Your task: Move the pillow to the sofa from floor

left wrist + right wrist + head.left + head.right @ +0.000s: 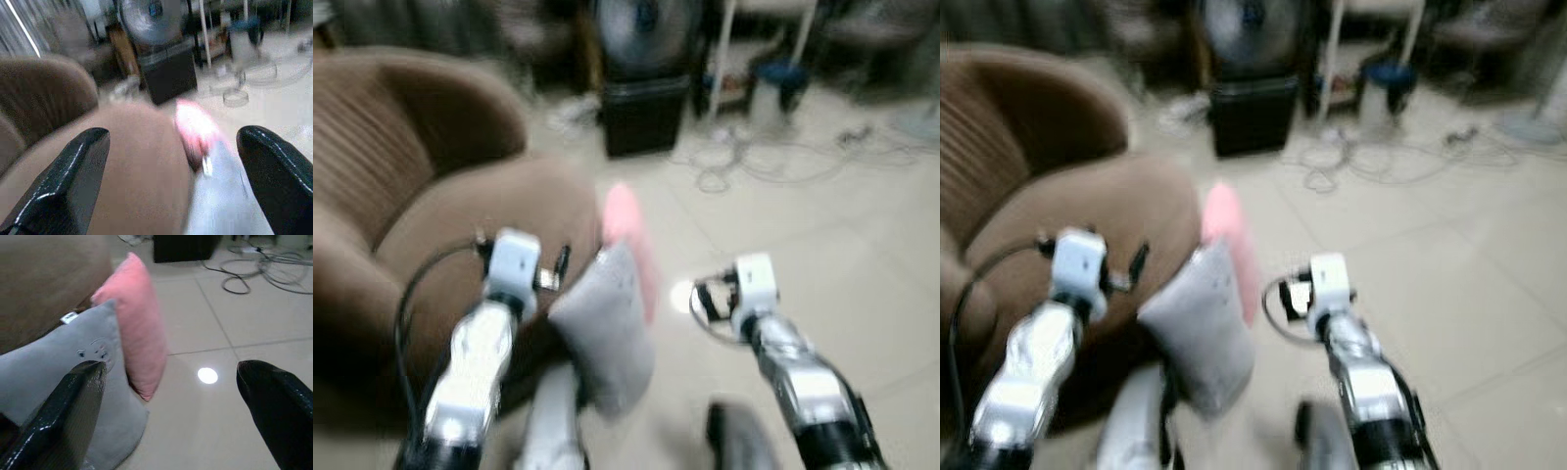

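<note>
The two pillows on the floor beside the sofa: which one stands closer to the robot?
The grey pillow stands closer. It has a small face drawn on it, and the pink pillow leans just behind it, farther away.

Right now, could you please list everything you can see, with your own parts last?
sofa: one, brown, on the robot's left.
grey pillow: one, on the floor, leaning against the sofa front, between the arms.
pink pillow: one, standing on edge on the floor just behind the grey one, touching it.
fan: one, grey, on a black box ahead.
cables: a loose tangle, dark, on the tiles ahead and to the right.
bucket: one, white with a blue top, by a white stand.
floor: pale tiles.
left gripper: open, above the sofa edge and pillows.
right gripper: open, near the grey pillow.
</note>
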Robot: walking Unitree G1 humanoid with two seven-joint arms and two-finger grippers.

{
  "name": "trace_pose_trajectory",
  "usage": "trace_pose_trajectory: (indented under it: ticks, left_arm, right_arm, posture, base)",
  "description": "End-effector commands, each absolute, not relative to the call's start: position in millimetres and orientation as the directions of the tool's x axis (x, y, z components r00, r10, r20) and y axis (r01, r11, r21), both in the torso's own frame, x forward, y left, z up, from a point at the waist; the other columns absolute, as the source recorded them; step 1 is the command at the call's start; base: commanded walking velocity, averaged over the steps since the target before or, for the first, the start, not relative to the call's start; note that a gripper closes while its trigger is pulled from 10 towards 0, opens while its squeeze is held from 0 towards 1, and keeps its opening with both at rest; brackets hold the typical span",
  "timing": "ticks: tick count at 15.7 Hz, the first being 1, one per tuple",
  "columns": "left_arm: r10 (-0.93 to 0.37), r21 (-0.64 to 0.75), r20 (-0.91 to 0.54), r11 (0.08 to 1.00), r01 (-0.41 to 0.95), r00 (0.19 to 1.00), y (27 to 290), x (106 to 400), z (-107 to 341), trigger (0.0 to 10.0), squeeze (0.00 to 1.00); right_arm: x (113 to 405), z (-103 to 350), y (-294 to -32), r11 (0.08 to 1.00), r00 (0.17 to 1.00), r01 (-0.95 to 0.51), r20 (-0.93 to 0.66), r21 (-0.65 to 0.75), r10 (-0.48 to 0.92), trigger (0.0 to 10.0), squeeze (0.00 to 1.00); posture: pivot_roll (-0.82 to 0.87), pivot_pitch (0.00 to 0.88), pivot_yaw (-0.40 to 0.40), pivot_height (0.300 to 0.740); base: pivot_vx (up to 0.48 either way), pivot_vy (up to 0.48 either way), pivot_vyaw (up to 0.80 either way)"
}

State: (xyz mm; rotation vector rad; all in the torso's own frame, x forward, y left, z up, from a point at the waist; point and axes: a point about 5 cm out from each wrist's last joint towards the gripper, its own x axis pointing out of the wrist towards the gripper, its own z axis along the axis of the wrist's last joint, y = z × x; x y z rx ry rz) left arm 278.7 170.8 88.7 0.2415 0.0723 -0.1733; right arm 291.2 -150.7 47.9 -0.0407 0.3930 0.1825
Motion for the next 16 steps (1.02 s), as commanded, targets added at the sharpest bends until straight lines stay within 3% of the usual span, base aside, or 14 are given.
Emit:
trace_pose_trajectory:
  ticks: [1,6,13,16]
  left_arm:
    - [-0.152,0.256,-0.064,0.953,0.163,0.986,175.1,284.7,98.8,10.0,0.00]
    - [-0.161,0.252,-0.067,0.952,0.173,0.985,174.7,283.8,98.6,10.0,0.00]
    - [-0.163,0.247,-0.067,0.953,0.174,0.984,174.5,282.4,98.3,10.0,0.00]
    - [-0.162,0.246,-0.066,0.954,0.174,0.985,174.6,282.7,98.5,10.0,0.00]
  right_arm:
    - [293.6,51.3,-146.0,0.981,0.910,-0.195,-0.373,0.005,0.182,10.0,0.00]
    - [292.2,51.1,-147.0,0.982,0.909,-0.189,-0.376,0.006,0.178,10.0,0.00]
    - [291.2,50.5,-146.8,0.976,0.903,-0.217,-0.384,-0.021,0.192,10.0,0.00]
    - [291.6,50.6,-146.3,0.976,0.903,-0.217,-0.385,-0.021,0.193,10.0,0.00]
  posture:
    - [0.04,0.000,0.050,0.553]
    - [0.04,0.000,0.053,0.553]
    - [0.04,0.000,0.050,0.553]
    - [0.04,0.000,0.048,0.553]
  base:
    - [0.000,0.000,0.00]
    - [0.000,0.000,0.00]
    - [0.256,0.000,0.00]
    - [0.259,0.000,0.80]
